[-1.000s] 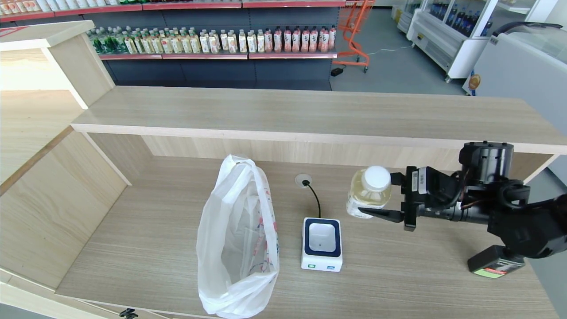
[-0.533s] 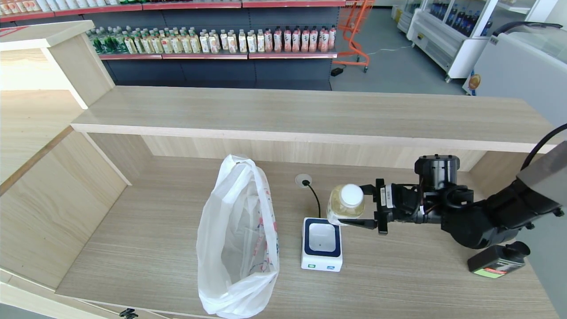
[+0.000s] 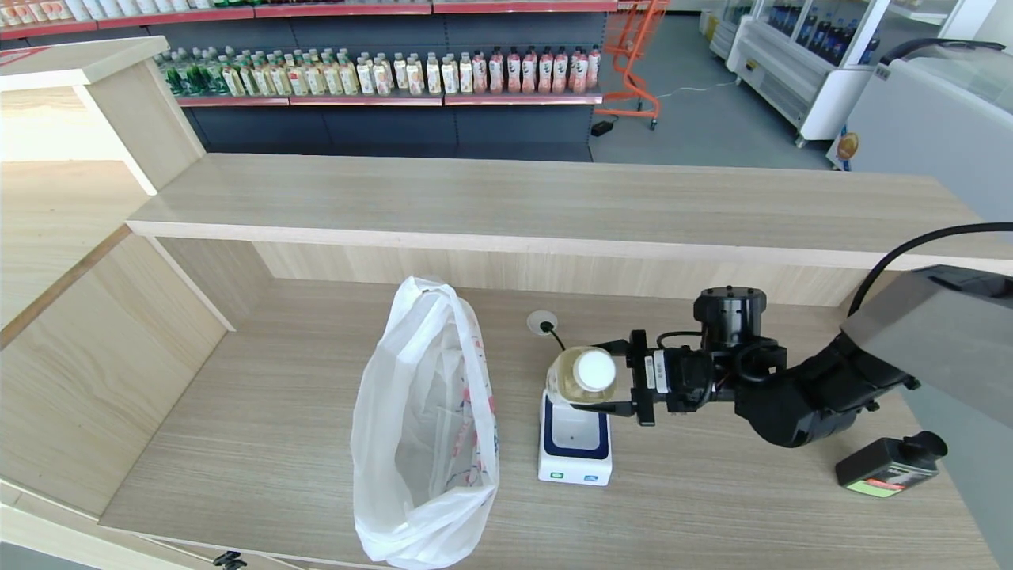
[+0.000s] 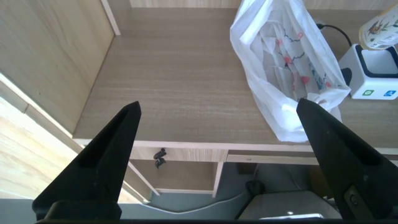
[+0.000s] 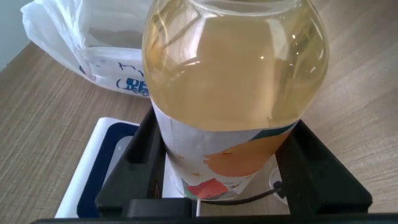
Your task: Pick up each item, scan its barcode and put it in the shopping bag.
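Gripping bottle (image 3: pixel 571 381), right tool (image 3: pixel 592 378) above scanner (image 3: pixel 575 453)

Head camera looks forward and down over the counter (image 3: pixel 237 443). Left wrist view sits far back, right wrist view close; all three share the scanner (image 3: pixel 575 455).
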Robot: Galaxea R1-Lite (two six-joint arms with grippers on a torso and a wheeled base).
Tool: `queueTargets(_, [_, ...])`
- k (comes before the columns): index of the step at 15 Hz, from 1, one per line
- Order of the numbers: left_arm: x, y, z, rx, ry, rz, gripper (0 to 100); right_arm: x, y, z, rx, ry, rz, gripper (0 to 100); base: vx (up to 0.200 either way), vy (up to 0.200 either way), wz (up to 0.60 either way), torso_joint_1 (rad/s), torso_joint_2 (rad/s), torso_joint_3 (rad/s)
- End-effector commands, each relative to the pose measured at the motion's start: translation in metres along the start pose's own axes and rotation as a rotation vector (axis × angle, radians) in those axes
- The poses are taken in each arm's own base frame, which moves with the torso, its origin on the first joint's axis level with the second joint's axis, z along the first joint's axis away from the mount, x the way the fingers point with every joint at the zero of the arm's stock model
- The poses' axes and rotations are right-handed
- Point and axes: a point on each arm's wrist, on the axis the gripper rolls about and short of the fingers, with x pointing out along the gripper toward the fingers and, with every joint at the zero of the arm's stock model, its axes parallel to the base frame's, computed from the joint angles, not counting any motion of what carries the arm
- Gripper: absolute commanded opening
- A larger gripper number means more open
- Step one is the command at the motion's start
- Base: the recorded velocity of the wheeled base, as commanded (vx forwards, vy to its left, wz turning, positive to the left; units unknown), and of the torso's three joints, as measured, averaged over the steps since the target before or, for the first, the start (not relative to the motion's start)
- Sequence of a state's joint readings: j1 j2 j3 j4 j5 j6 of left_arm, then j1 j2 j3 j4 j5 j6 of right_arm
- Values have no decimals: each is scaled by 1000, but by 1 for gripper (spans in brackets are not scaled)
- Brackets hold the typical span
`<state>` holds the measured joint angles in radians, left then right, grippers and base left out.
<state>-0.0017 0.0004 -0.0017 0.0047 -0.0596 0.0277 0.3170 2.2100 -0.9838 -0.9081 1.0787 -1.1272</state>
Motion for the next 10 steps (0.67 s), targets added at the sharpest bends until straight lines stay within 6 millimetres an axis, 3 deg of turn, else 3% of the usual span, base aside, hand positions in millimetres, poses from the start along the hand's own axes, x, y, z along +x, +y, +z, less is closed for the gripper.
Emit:
queueTargets(1, [0, 0, 0, 0, 0, 0, 100, 3, 8, -9, 6, 3, 14, 0, 0, 0, 0, 0, 0, 0])
queueTargets(7, [0, 0, 0, 0, 0, 0, 100, 5, 7, -16, -16, 6, 11, 0, 0, 0, 0, 0, 0, 0])
queueTargets(9, [0, 0, 0, 0, 0, 0, 100, -1, 1, -4, -24, 3, 1, 0, 0, 0, 0, 0, 0, 0])
queueTargets(10, [0, 0, 0, 0, 0, 0, 100, -17, -5, 7, 18, 21, -23, 0, 0, 0, 0, 0, 0, 0])
